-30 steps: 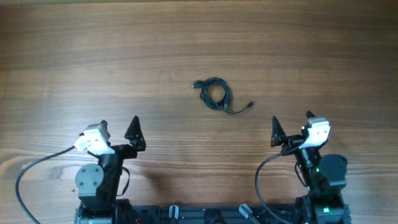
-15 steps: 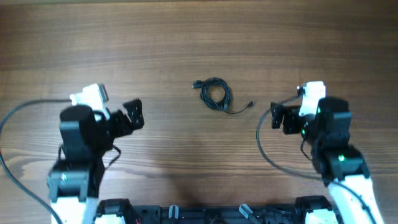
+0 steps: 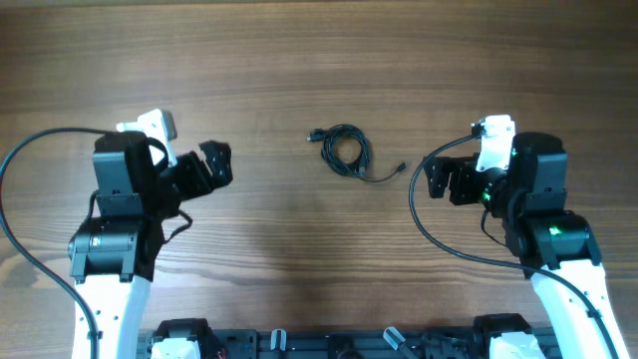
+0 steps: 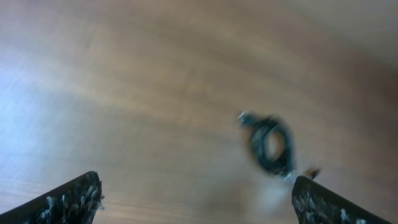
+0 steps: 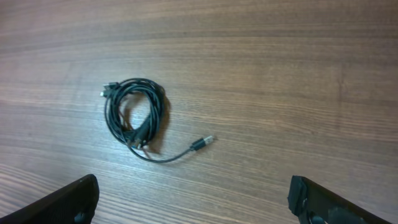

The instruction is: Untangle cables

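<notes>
Lying coiled in a small bundle on the wooden counter point(image 3: 319, 60), the cables point(image 3: 344, 150) sit near the middle of the overhead view, a little toward 12 o'clock; the loops overlap in a rough ring, and one loose strand leaves the ring at about 4 o'clock and ends in a tiny plug point(image 3: 401, 167); another small plug end point(image 3: 313, 136) sticks out at about 10 o'clock of the ring; nothing touches the bundle.

The left gripper point(image 3: 219, 166) hangs at about 9 o'clock of the cables, well apart from them, its jaws spread wide and holding nothing; the right gripper point(image 3: 437, 180) hangs at about 4 o'clock of the cables, near the loose plug but not touching it, its jaws likewise spread wide with nothing between them; both point inward toward the bundle.

From the right wrist the coil shows sharply at 10 o'clock of the frame, the loose plug just toward 4 o'clock of it, with the dark fingers point(image 5: 62, 202) at the lower corners; the left wrist view is blurred, the bundle a dark ring at 3 o'clock of the frame, the fingers point(image 4: 68, 200) far apart at the bottom edge.

A thicker black lead point(image 3: 20, 189) loops out from the left arm; a similar one point(image 3: 419, 229) curves beside the right arm.
</notes>
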You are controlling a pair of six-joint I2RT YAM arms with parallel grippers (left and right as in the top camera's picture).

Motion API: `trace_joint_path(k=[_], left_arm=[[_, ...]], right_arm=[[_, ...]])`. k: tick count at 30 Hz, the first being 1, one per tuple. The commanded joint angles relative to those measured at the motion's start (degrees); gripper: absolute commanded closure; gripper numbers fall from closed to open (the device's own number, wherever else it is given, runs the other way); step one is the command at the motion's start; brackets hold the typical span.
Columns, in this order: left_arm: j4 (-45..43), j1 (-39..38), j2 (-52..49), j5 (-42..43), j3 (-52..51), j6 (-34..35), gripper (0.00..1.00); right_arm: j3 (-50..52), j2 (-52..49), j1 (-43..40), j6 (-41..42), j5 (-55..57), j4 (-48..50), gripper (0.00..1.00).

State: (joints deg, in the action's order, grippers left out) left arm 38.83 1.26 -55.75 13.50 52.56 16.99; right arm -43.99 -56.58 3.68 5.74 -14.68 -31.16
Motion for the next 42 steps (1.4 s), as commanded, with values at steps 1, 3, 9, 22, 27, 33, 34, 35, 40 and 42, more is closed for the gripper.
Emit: trace_joint_path(k=[1,3,9,22,27,33,34,35,40,42], left_arm=[[-4.6,-0.1,-1.6,5.6,1.0,3.8,0.00],[-7.5,-2.3,-4.6,5.5,1.1,4.5,0.00],[-8.4,-11.6,-16.4,-1.3,6.1,4.5,0.00],[-25.1,-27.6,-41.9,-12.5,9.8,4.5,0.06],[-28.4,-28.9,-49.4,-12.6,9.8,6.2,0.18],[-29.5,-30.0,-54.2,-12.5,9.8,7.9,0.31],[-29.5,-30.3,-54.3,-12.5,9.8,7.9,0.32],[-29.5,-30.6,-54.3,-12.5,9.8,7.9,0.33],[-30.7,-32.7,-54.7,-13.3,9.7,7.9,0.44],[-30.6,-33.1,-54.7,-14.1,9.7,7.9,0.53]], right_arm=[[-1.2,-0.2,-0.2,0.7,-1.7,0.4,0.00],[-1.2,-0.2,-0.2,0.7,-1.7,0.3,0.00],[-1.2,-0.3,-0.2,0.7,-1.7,0.3,0.00],[-1.2,-4.9,-0.2,0.7,-1.7,-0.9,0.00],[-1.2,-5.2,-0.2,0.7,-1.7,-1.3,0.00],[-1.2,-5.2,-0.2,0.9,-1.7,-1.3,0.00],[-1.2,-5.2,-0.2,0.9,-1.7,-1.3,0.00],[-1.2,-5.2,-0.2,0.9,-1.7,-1.3,0.00],[-1.2,-5.2,-0.2,0.9,-1.7,-1.5,0.00],[-1.2,-5.2,-0.2,0.9,-1.7,-1.6,0.00]])
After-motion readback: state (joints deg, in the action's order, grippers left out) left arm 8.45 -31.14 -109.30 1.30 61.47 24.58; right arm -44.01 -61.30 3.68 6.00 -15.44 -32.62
